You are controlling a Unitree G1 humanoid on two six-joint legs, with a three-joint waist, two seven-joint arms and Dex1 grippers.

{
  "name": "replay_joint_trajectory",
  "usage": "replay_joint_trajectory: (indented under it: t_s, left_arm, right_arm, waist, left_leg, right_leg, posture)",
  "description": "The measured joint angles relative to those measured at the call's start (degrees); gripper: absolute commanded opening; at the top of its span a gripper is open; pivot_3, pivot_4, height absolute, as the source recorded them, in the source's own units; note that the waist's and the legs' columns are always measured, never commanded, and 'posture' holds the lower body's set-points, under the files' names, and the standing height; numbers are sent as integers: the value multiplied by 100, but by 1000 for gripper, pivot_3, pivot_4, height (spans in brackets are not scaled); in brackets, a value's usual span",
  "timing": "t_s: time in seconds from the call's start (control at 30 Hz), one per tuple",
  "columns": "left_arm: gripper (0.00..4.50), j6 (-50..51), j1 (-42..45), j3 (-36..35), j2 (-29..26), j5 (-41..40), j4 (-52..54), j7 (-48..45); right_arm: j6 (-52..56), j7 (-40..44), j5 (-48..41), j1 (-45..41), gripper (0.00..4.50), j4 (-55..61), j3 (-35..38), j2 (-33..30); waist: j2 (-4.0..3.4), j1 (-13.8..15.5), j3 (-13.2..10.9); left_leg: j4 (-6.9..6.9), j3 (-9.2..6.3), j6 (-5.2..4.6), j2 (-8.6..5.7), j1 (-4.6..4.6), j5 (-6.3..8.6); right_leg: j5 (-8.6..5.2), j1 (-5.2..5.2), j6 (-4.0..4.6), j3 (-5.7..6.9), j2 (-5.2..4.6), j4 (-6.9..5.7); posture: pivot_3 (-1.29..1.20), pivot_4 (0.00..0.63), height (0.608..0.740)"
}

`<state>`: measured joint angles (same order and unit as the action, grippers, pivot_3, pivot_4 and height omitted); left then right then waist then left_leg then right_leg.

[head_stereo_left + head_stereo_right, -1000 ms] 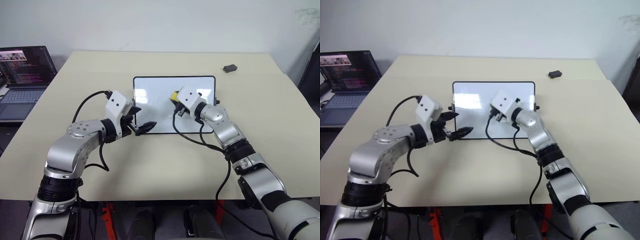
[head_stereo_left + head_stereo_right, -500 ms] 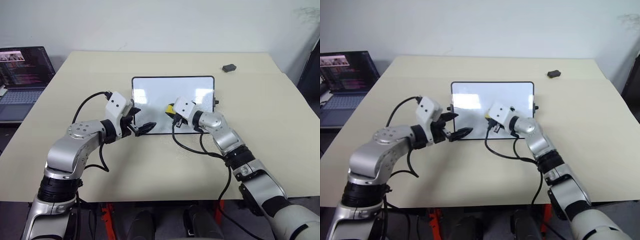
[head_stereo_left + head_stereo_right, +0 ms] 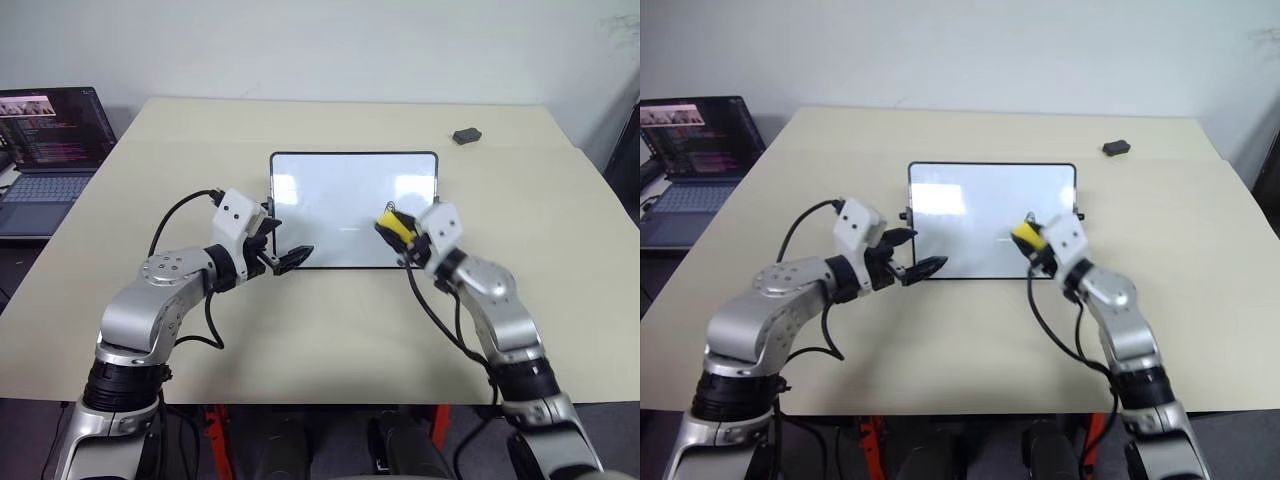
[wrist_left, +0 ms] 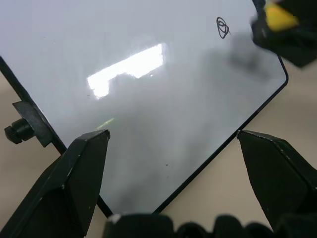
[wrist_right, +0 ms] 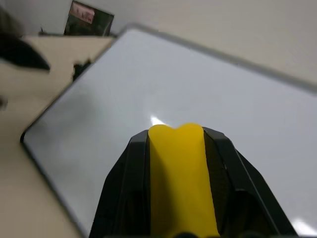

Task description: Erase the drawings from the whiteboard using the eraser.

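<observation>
The whiteboard [image 3: 340,190] stands tilted in the middle of the table. One small loop-shaped drawing [image 4: 222,27] remains on it, close to the eraser [image 3: 387,220]. My right gripper [image 3: 393,229] is shut on the yellow eraser and holds it over the board's near right part; the right wrist view has the eraser [image 5: 178,168] clamped between both black fingers. My left gripper [image 3: 288,238] stands open at the board's near left corner, its fingers [image 4: 74,188] spread over that corner. They do not touch the board.
An open laptop [image 3: 50,130] stands on a side surface at the left. A small dark grey object [image 3: 466,134] lies at the table's far right. Bare table surface [image 3: 330,330] stretches between the board and the near edge.
My right gripper has pulled the eraser from the board's middle back toward me and to the right, rolling as it went. The left gripper has stayed put.
</observation>
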<state>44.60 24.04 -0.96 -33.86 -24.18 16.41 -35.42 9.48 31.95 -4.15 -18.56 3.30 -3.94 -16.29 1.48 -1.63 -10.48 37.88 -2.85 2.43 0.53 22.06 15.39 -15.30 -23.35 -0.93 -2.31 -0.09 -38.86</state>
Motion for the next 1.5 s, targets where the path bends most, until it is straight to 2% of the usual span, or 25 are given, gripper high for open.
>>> replay_joint_trajectory:
  t_s: [0.17,0.33,0.57,0.8,0.93,1.17,1.3,1.5]
  left_arm:
    - [4500,-2,-8,45,57,-43,105,-30]
    - [4500,-14,7,70,36,-60,100,-182]
    - [4500,-121,152,186,39,-46,-13,-353]
    - [4500,-137,147,277,32,-47,-56,-436]
    - [4500,-147,147,283,29,-46,-62,-468]
    - [4500,-172,144,280,18,-41,-64,-478]
    - [4500,-233,145,280,18,-28,-69,-498]
    - [4500,-243,144,282,20,-23,-72,-511]
  right_arm:
    - [114,-151,-16,688,1123,491,37,0]
    - [116,-281,-42,766,1123,557,36,15]
    - [-410,-790,172,-670,1123,-383,104,64]
    - [-1157,-1291,556,-1756,1123,-2346,61,196]
    - [-1313,-1070,643,-1730,1123,-2534,-185,298]
    - [-1192,-373,768,-993,1123,-2124,-883,295]
    - [-1179,-717,885,-1243,1123,-2228,-802,296]
    - [-1168,-1506,895,-1909,1123,-2607,-133,244]
  waist:
    - [1,-56,-1]
    - [1,-54,-1]
    - [1,-39,-1]
    - [1,-29,-2]
    - [2,-36,-1]
    - [2,-44,-1]
    - [2,-39,-1]
    - [2,-28,-1]
  left_leg:
    - [-3,3,1,15,-18,-1]
    - [-1,5,2,13,-19,-2]
    - [-4,6,2,11,-18,-2]
    - [-6,9,1,11,-12,-1]
    - [-6,9,0,11,-13,-1]
    - [3,9,1,12,-27,-3]
    - [7,8,-2,10,-30,-12]
    - [0,6,-2,10,-22,-10]
  right_leg:
    - [-15,2,-24,-4,20,-11]
    - [-16,4,-25,-8,26,-9]
    - [-1,4,0,-7,26,-7]
    - [0,3,2,-8,20,0]
    - [0,3,2,-10,18,-1]
    - [0,10,0,-9,20,-11]
    - [-6,16,-21,-9,22,-12]
    - [9,11,5,-7,20,-8]
  posture:
    - [0,150,740]
    - [0,150,740]
    - [0,150,740]
    - [0,150,740]
    - [0,150,740]
    - [0,150,740]
    - [0,150,740]
    - [0,150,740]
